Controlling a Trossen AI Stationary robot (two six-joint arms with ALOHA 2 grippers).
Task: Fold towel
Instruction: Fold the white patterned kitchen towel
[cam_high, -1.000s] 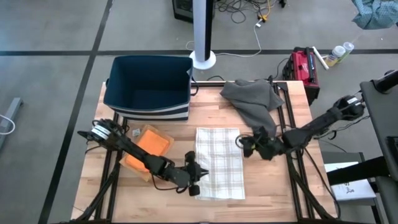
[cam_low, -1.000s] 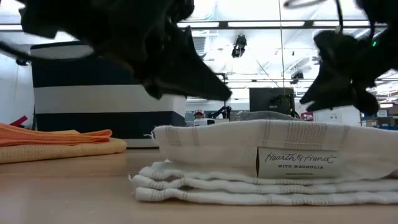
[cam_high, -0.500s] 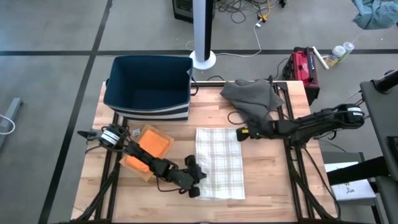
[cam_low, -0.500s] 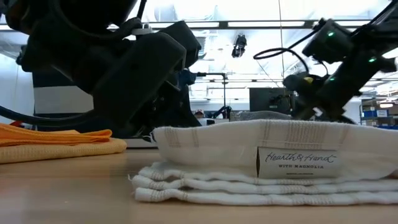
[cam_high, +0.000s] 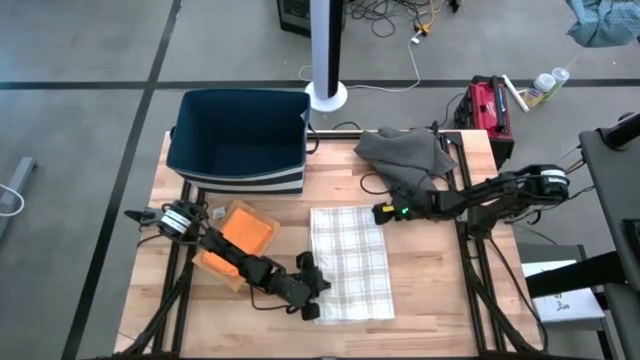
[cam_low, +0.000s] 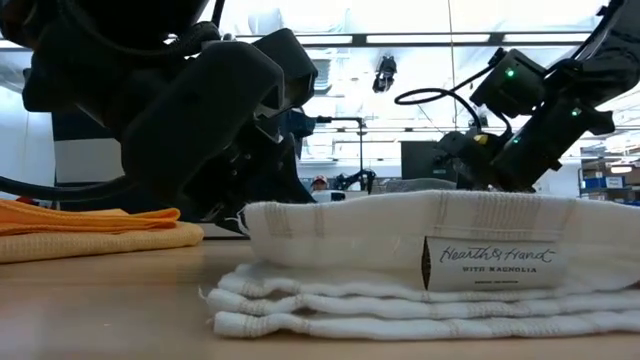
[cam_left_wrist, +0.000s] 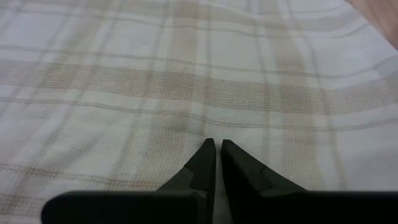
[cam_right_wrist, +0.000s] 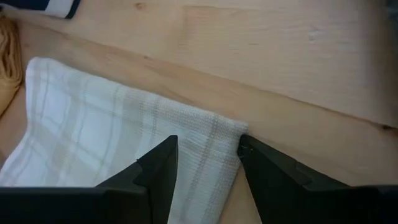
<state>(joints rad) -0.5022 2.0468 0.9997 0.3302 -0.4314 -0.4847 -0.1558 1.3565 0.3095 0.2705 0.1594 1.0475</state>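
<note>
A folded white plaid towel lies flat on the wooden table, several layers thick, as its near edge shows in the low view. My left gripper is shut and low over the towel's left side near the front, its tips on the cloth. My right gripper is open at the towel's far right corner. One finger stands over the cloth and the other just beside the towel's edge. My left gripper's shut fingertips rest on the towel's top layer, near its left edge toward the front. They slant down from the table's left. The towel lies flat under them. My right gripper: whether its fingers touch the corner, I cannot tell.
A navy bin with white stripes stands at the far left. A folded orange cloth lies left of the towel under the left arm. A crumpled grey cloth lies at the far right. Bare wood shows right of the towel.
My right gripper has swung from beside the towel's right edge toward the far edge and down, ending at the towel's far right corner. My left gripper has sunk onto the towel's left side. The towel's far end has slid a little toward the table's left.
</note>
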